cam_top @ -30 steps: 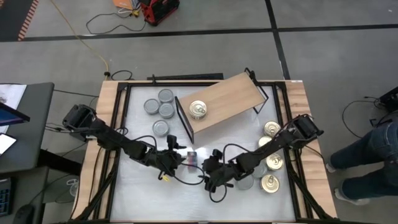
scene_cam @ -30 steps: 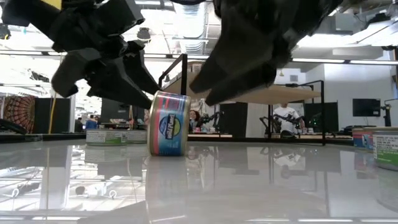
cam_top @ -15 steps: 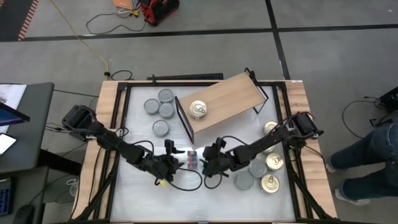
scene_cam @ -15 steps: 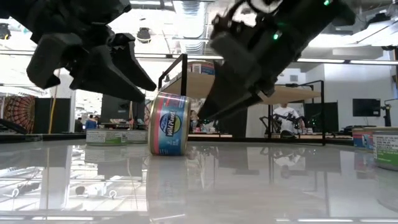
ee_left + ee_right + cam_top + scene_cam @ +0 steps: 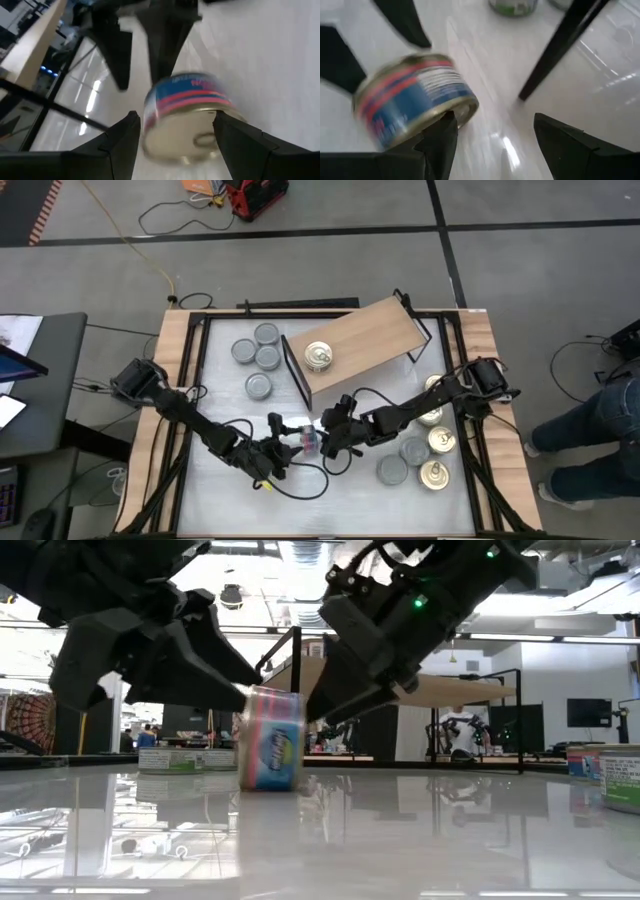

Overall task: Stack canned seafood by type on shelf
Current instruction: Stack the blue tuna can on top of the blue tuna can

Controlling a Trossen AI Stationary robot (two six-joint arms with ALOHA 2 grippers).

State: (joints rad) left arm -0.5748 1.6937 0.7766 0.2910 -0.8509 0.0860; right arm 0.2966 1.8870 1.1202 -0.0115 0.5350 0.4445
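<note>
Both end effectors have closed in on the on-edge tin mid-table, 6 o'clock of the shelf: left end effector and right end effector spread, flanking it; steady it before pinching.

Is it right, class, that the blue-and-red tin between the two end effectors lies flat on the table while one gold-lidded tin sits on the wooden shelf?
Not quite. The blue-and-red tin stands on its edge, as the low view shows, between the left end effector and the right end effector. The rest holds: one gold-lidded tin sits on the wooden shelf.
</note>
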